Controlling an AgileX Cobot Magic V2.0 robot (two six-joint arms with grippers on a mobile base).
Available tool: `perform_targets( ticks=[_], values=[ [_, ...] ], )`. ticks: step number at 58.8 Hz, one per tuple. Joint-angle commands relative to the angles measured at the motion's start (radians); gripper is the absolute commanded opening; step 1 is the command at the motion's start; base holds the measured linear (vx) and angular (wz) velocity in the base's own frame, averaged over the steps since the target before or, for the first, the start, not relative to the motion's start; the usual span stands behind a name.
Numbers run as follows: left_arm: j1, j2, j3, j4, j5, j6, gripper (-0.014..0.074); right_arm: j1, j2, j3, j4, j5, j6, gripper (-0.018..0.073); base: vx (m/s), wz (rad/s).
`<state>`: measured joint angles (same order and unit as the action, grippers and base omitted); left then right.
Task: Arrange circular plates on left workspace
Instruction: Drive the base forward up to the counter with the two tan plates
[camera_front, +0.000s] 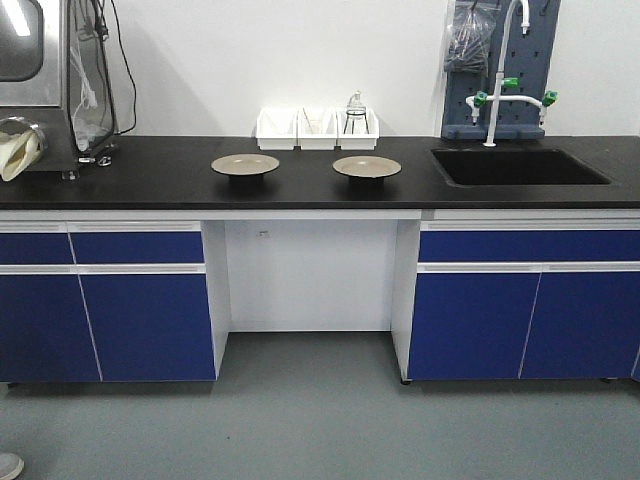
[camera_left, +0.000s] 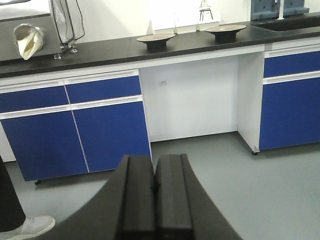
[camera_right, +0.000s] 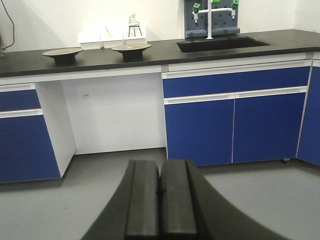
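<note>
Black benchtop (camera_front: 140, 178), two plates (camera_front: 245, 163), grey floor (camera_front: 320, 430)

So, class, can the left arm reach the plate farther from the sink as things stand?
Probably not yet. The left gripper, shut, sits low and well back from the bench, open floor between. Nothing covers the plate; the robot likely must roll closer.

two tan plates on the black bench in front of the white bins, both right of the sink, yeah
Not the right: the front-facing view shows one plate and the other plate both left of the sink. They do stand on the black bench in front of the white bins.
</note>
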<state>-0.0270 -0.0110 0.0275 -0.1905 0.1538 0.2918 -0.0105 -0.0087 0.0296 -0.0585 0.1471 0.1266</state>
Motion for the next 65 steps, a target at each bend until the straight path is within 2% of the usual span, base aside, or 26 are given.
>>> perform_targets(
  ticks=[1,65],
  values=[
    [-0.001,-0.014,0.013,-0.004,-0.084,-0.007,0.0003,-0.005,-0.017,0.006,-0.006,-0.079,-0.001,-0.0003,0.00,0.00],
    [-0.001,-0.014,0.013,-0.004,-0.084,-0.007,0.0003,-0.005,-0.017,0.006,-0.006,-0.079,-0.001,-0.0003,0.04,0.01]
  ],
)
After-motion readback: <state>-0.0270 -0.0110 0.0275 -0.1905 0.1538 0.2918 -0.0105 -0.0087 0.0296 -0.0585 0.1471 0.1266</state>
